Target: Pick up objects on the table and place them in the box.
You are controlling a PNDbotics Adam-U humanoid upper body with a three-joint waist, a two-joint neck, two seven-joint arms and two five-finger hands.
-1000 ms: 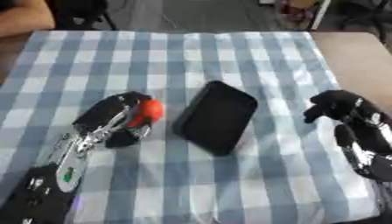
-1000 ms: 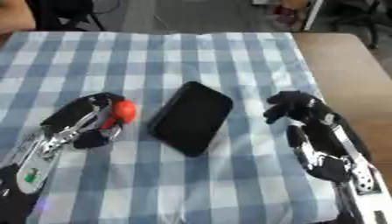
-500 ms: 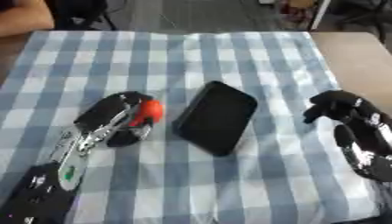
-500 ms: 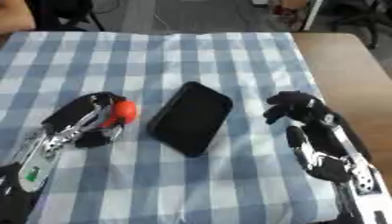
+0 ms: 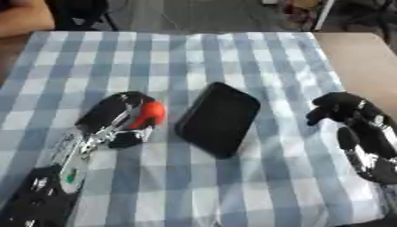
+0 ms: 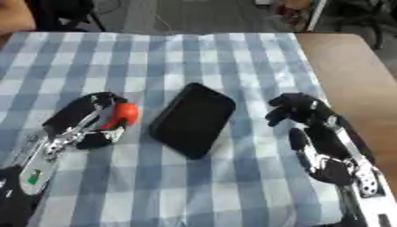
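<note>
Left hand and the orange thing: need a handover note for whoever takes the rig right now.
Left hand: fingers curled round the orange-red object, low over the checked cloth; I cannot tell if it is lifted yet.
Right hand: fingers curled, holding nothing, at the table's right side.
Black box: between the two hands, on the cloth.
Done: orange-red object grasped.
Left: carry it to the black box and release it. No other loose objects show.

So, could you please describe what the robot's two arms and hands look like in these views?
Both hands have black fingers. The left hand sits on a forearm of black casing with silver metal links along it and a small green mark lower down. The right hand joins a black forearm with glossy silver-grey parts near the wrist and a pale section lower down.
</note>
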